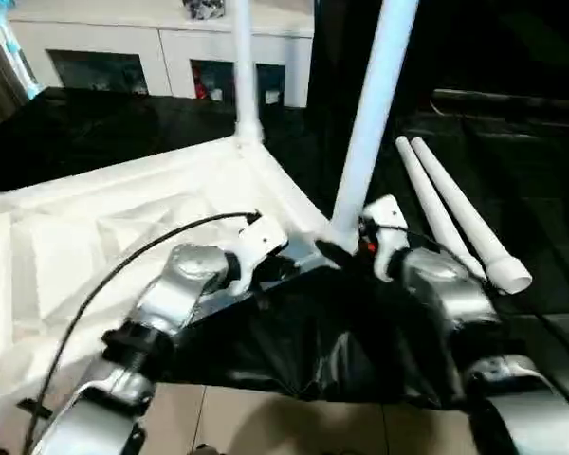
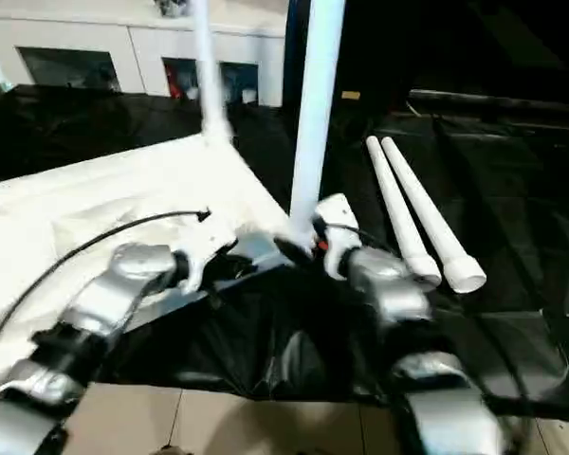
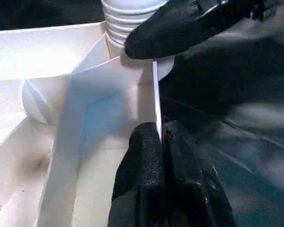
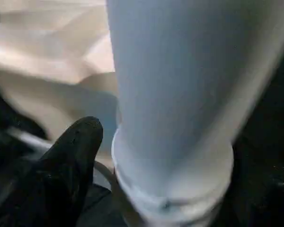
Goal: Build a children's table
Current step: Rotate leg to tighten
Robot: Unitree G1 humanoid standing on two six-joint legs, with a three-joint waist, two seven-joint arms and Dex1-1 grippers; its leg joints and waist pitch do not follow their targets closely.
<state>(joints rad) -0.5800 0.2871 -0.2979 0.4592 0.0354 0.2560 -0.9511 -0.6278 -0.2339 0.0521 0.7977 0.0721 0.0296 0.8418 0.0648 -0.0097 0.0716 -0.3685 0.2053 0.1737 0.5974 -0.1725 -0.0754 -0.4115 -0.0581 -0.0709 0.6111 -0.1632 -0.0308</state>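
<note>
The white tabletop lies upside down on black cloth, ribbed underside up. One white leg stands in its far corner socket. A second leg stands in the near corner socket. My left gripper is shut on the tabletop's thin rim just beside that socket. My right gripper is at the base of the near leg, open and straddling it. One black finger stands just off the tube, and the other is hidden behind it. Two loose legs lie side by side to the right.
Black cloth covers the work surface around the tabletop. A white cabinet with glass doors stands at the back. Pale floor tiles show below the cloth's near edge. A black cable runs along my left forearm.
</note>
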